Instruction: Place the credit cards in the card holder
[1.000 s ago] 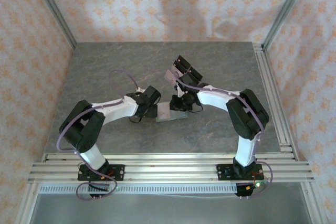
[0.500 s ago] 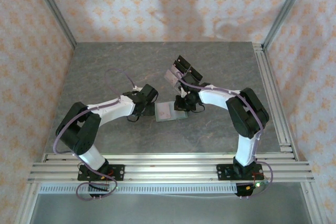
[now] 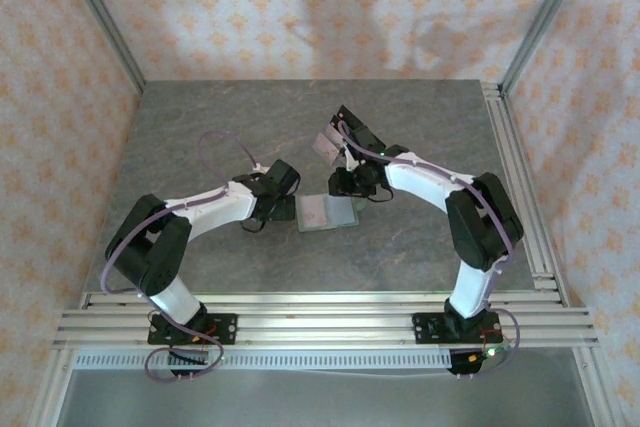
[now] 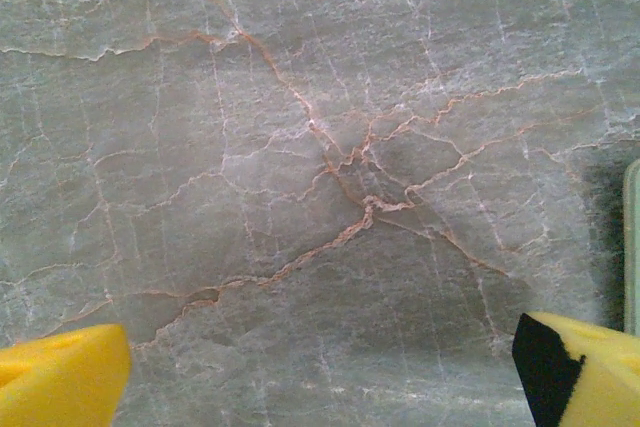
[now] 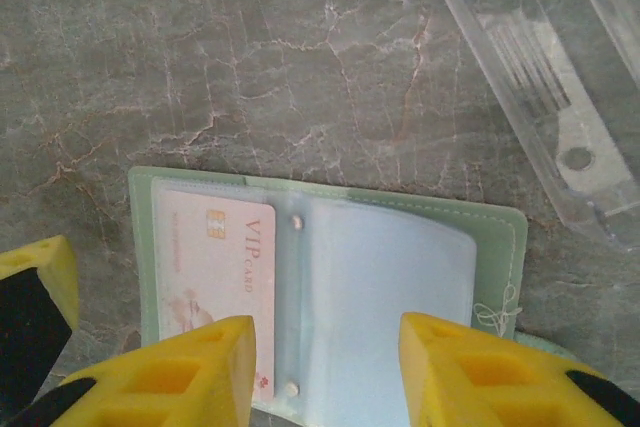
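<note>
Nearest, the left gripper (image 4: pixel 320 387) stood released, its yellow fingers (image 4: pixel 60 377) wide apart over the bare bench (image 3: pixel 200 127), just left of the card holder (image 5: pixel 400 277). The holder (sage green, with clear pockets inside) lay opened flat around the middle of the bench, slightly toward the near edge. One pale credit card (image 5: pixel 215 257), printed VIP, sat in its left pocket. The right gripper (image 5: pixel 325 372) hung above it, jaws parted, grasping nothing. Farther back stood a clear stand (image 3: pixel 328 143).
</note>
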Robot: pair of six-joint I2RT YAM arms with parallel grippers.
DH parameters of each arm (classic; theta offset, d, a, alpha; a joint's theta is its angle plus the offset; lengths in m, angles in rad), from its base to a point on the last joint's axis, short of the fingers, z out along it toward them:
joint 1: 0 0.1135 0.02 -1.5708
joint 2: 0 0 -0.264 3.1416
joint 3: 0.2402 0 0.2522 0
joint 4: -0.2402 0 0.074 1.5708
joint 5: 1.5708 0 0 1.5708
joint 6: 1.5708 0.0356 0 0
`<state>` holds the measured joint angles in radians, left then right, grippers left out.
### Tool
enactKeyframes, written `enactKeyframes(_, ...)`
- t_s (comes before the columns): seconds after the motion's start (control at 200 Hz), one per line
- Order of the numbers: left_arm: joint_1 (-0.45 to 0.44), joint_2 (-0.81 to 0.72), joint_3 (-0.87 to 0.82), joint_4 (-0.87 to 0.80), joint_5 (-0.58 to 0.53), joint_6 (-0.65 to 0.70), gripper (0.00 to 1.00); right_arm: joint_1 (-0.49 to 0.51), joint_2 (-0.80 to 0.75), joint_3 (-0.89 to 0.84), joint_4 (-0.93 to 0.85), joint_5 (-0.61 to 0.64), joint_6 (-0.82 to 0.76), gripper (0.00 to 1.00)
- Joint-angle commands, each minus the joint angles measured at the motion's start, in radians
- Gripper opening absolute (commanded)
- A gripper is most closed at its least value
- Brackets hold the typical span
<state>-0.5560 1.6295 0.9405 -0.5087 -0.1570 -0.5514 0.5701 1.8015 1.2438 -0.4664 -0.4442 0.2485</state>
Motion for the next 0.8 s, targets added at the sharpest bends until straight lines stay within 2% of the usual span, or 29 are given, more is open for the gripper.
enactKeyframes(0.0,0.005,-0.023,0.015,-0.001,0.004,-0.007,1.00,-0.002,0.038,0.031,-0.047,0.033,-0.051,0.42)
enactKeyframes(0.565,0.005,-0.015,0.012,0.006,0.005,-0.011,1.00,-0.001,0.141,0.005,-0.044,0.039,-0.076,0.45)
enactKeyframes(0.796,0.004,-0.008,0.015,0.008,0.010,-0.015,1.00,-0.001,0.157,-0.021,-0.009,-0.070,-0.054,0.42)
